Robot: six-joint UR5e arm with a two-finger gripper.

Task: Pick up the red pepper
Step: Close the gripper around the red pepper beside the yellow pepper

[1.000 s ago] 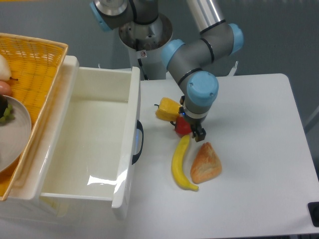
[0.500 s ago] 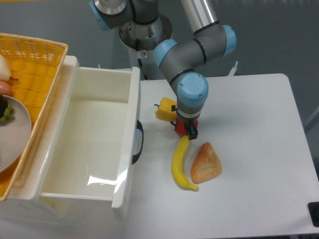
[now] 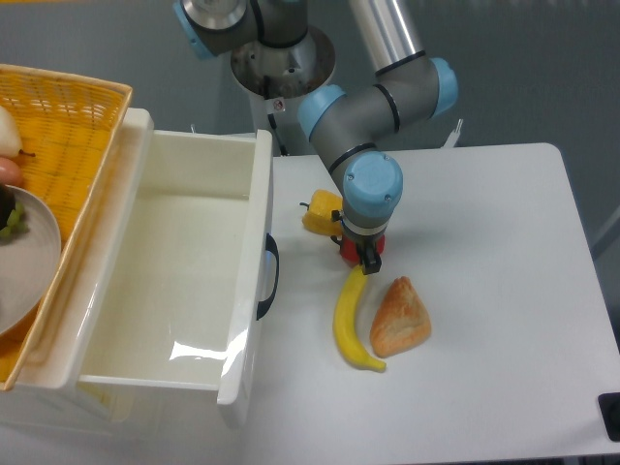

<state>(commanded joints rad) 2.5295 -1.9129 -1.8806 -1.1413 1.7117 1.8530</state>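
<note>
One claw (image 3: pixel 365 254) points straight down over the red pepper (image 3: pixel 349 254), grip unclear

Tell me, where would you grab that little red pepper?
Across its rounded body, from straight above. The red pepper sits with the yellow pepper and the banana close by, so sideways access looks tight. The gripper already hangs over it.

Banana (image 3: pixel 351 320) beside pastry (image 3: pixel 399 317); yellow pepper (image 3: pixel 321 211); white bin (image 3: pixel 184 271); basket (image 3: pixel 63 126)
</note>
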